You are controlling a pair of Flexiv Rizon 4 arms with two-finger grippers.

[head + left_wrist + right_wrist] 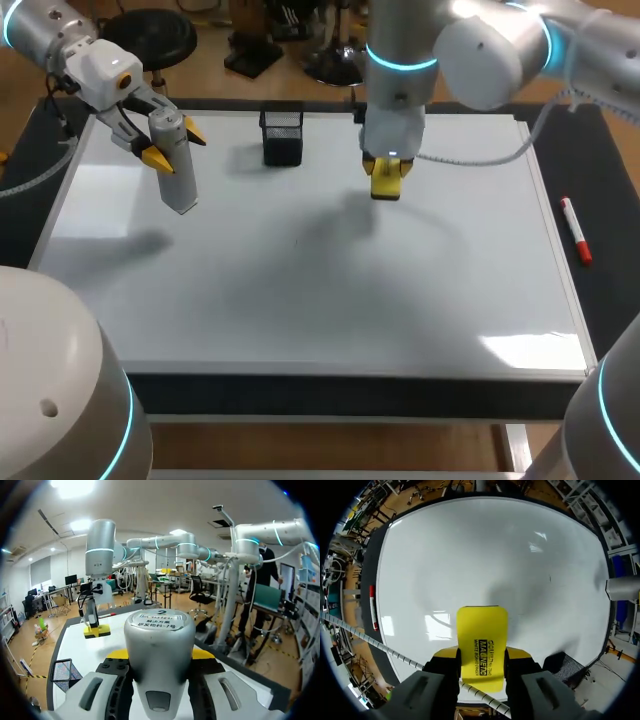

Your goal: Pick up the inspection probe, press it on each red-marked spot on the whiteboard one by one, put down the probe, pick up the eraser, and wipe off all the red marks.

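Whiteboard [300, 300] looks free of red marks; right gripper [481, 656] clamps the eraser [482, 630], left gripper [173, 145] holds the probe [180, 188].

Left claw [173, 145] grips probe [180, 187]; right claw [482, 654] grips eraser [482, 627].

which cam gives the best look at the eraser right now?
Right wrist view: the yellow eraser fills the middle, clamped in the right tool, its face fully visible above the whiteboard. Head view shows it only as a small yellow sliver under the wrist. Left wrist view catches it far off, small.
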